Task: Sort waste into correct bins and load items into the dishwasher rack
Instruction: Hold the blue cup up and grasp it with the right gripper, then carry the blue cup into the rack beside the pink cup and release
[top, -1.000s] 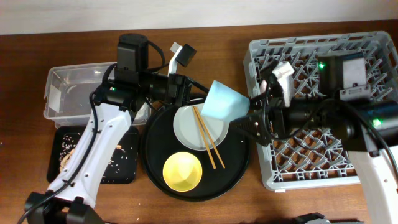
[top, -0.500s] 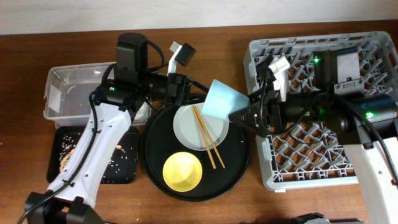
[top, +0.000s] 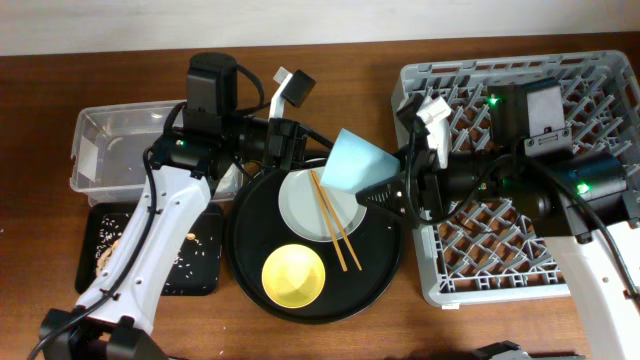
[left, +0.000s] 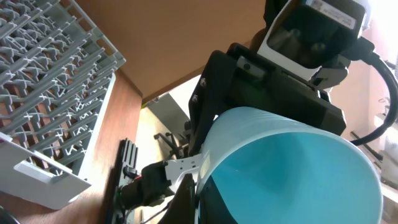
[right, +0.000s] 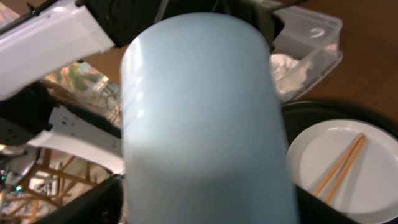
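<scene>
The blue cup (top: 355, 162) hangs tilted above the round black tray, between both arms. My left gripper (top: 322, 160) is shut on its rim, one finger inside and one outside, as the left wrist view shows (left: 199, 200). My right gripper (top: 378, 185) has come in from the rack side and is closing around the cup's body (right: 199, 112), a black finger to each side. Under the cup lie the pale grey plate (top: 300, 215) with brown chopsticks (top: 335, 225) across it, and the yellow bowl (top: 293, 275). The dishwasher rack (top: 600, 90) stands at the right.
The round black tray (top: 245, 255) holds the plate and bowl. At the left a clear tub (top: 120, 150) contains a white napkin (right: 286, 65). In front of it sits a shallow black tray (top: 195, 265) with food scraps (top: 110, 245). Brown table surrounds them.
My right gripper slid left from the rack to the cup and narrowed its fingers around the cup's body. The left arm and cup barely moved.
</scene>
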